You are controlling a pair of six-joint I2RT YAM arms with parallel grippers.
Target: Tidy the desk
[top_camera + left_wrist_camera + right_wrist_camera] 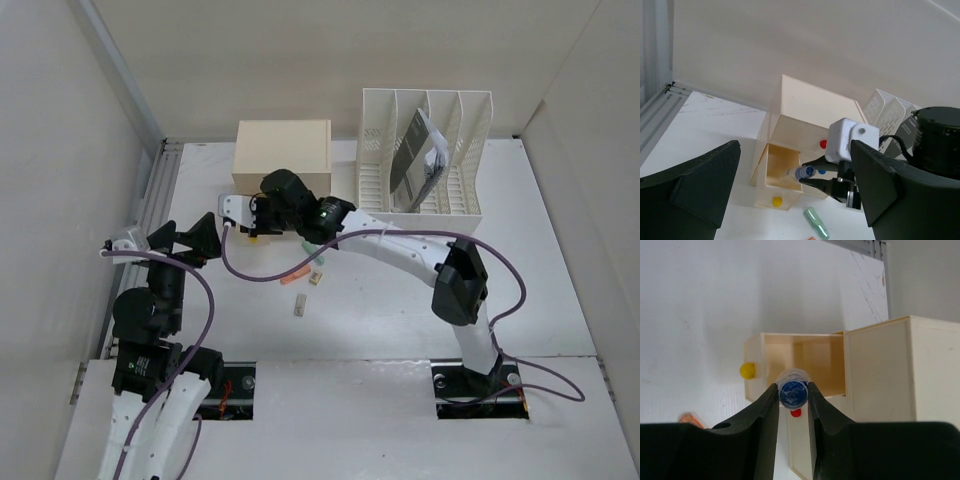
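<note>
On the white desk stands a cream drawer box whose lower drawer, with a yellow knob, is pulled open. My right gripper is shut on a clear tube with a blue end, held at the drawer's mouth. In the left wrist view the tube pokes over the drawer's open top. My left gripper hangs open and empty to the left of the box, its fingers wide apart.
A white slotted file rack with dark papers stands at the back right. Loose on the desk in front of the box lie a green capped piece, an orange piece and two small pale pieces. Walls close in on both sides.
</note>
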